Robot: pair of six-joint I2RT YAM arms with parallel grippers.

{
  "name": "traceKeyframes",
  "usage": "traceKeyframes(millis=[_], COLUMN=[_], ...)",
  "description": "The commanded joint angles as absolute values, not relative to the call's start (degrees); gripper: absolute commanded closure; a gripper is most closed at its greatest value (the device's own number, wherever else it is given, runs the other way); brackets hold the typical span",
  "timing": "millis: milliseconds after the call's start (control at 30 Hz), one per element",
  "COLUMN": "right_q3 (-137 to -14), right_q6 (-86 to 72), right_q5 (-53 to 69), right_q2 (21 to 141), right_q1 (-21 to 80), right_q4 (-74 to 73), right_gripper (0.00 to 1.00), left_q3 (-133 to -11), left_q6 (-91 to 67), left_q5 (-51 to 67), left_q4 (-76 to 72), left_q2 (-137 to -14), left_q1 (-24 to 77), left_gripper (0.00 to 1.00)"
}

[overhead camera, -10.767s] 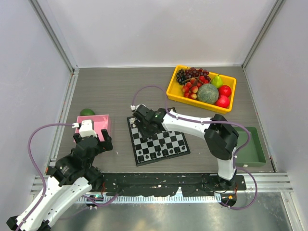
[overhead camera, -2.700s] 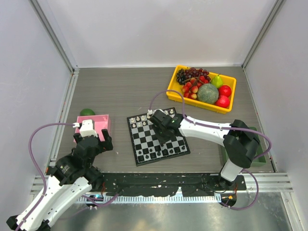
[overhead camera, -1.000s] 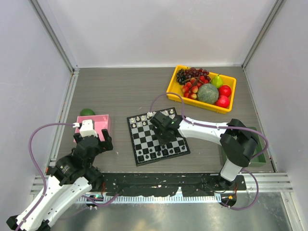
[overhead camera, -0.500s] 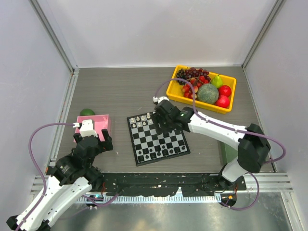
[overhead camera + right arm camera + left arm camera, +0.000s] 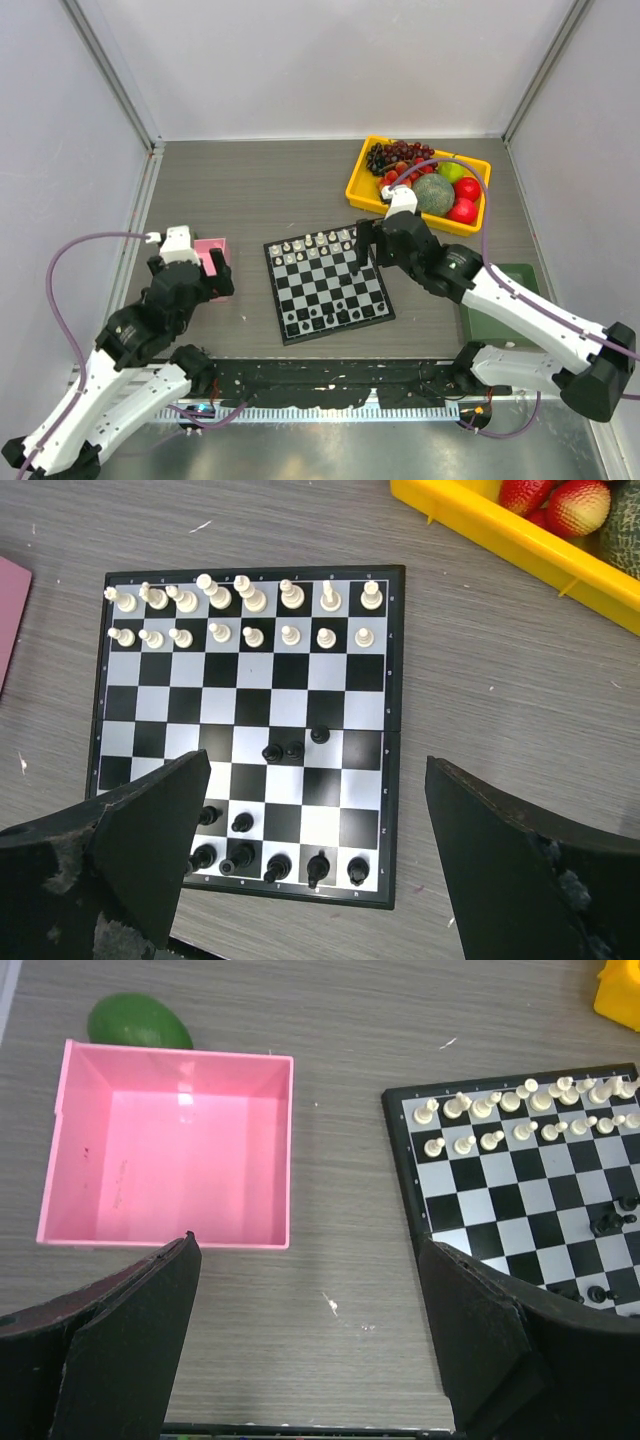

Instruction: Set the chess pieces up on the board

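Chess pieces (image 5: 318, 243) in white line the upper edge of the board (image 5: 330, 292), centre frame in the overhead view. My right gripper (image 5: 360, 252), low over those rows half a second ago, has drawn back toward the board's upper right corner. Its jaws are now spread and hold nothing. My left gripper (image 5: 195, 272), jaws also wide apart, has shifted a little beside the pink tray (image 5: 212, 247) at centre left.

From the left wrist, my parted fingers (image 5: 130, 1340) frame the pink tray (image 5: 180, 1055) at upper left. A green fruit (image 5: 140, 1022) sits just behind the tray, and the board (image 5: 520, 1190) lies at right.

From the right wrist, white stands in two full rows of eight (image 5: 250, 595) along the top of the board (image 5: 250, 690). Three black pieces (image 5: 293, 748) cluster loose at mid-board. Other black pieces are scattered over the two bottom rows, some hidden behind my finger at lower left. The yellow fruit bin (image 5: 480, 520) cuts the upper right corner.

I judge that a white piece has just been released. White looks finished, and black is the work left.
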State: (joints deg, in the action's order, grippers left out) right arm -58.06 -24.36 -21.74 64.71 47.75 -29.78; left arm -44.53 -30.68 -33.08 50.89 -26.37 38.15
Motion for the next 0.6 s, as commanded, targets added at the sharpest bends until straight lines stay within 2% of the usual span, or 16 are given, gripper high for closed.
traceKeyframes(millis=[0,100,267,567], right_q3=[-55.46,-56.69,-55.99,-54.93], right_q6=[-23.91,-22.59,-22.24,-21.62], right_q5=[-22.5,-23.02,-21.28,-16.1], right_q2=[60.38,61.08,62.4,65.21], right_q1=[47.29,47.2,46.85,45.18], right_q4=[-24.25,-29.08,-32.69,-31.64], right_gripper=[0.04,0.05,0.04,0.04], left_q3=[-51.67,-57.02,-68.1,-59.6], left_q6=[-28.57,-27.69,-27.97,-21.18], left_q5=[-30.51,-26.29,-28.47,-30.05], left_q4=[53.77,56.94,63.1,59.59], left_q2=[-37.23,-44.62,-51.06,-43.6], left_q1=[36.22,34.46,34.45,34.37], left_gripper=[0.01,0.01,0.01,0.01])
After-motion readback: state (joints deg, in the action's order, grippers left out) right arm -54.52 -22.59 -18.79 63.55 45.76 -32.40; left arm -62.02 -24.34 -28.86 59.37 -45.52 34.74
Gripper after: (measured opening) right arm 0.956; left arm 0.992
